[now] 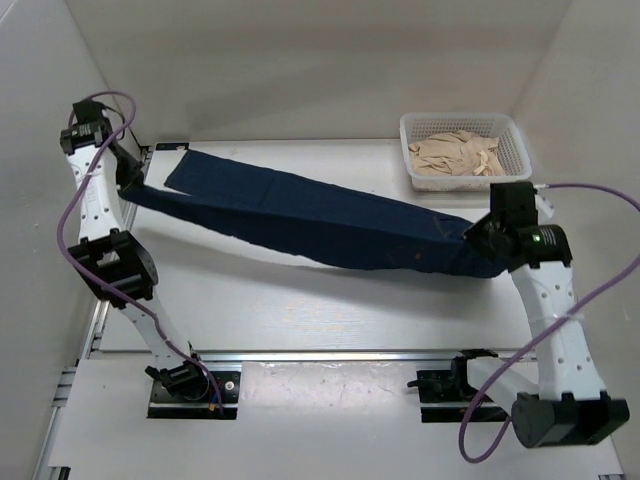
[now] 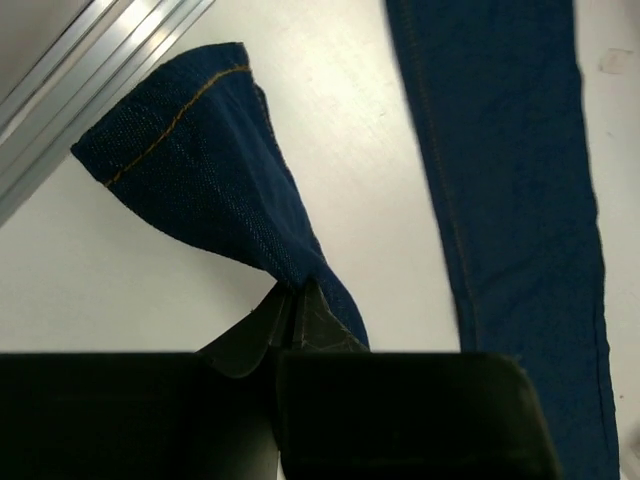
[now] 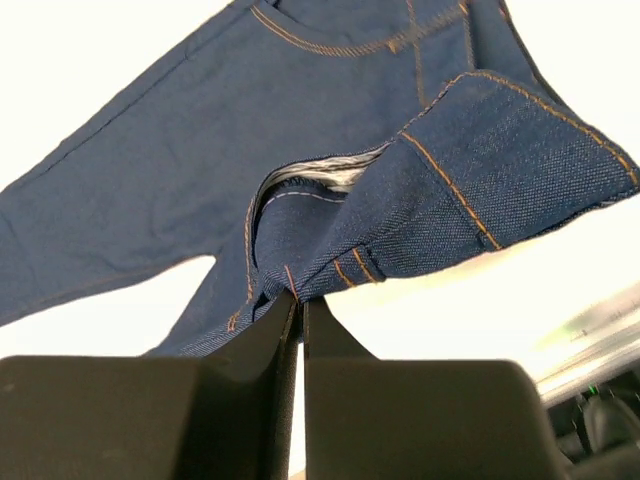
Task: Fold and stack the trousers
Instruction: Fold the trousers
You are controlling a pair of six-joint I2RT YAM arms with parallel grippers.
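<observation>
Trousers x1, pinched by 2 end effectors

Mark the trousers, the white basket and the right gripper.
trousers (image 1: pixel 300 215), top view, middle of the legs
white basket (image 1: pixel 407 150), top view, left wall
right gripper (image 3: pixel 300 300), right wrist view, between its fingertips

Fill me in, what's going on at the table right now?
Both arms hold the dark blue jeans stretched lengthwise between them. The left hand is shut on one leg's hem at the far left; the right hand is shut on the upper part of the jeans at the right. The other leg is not gripped. A white basket with beige cloth sits in the far right corner.
</observation>
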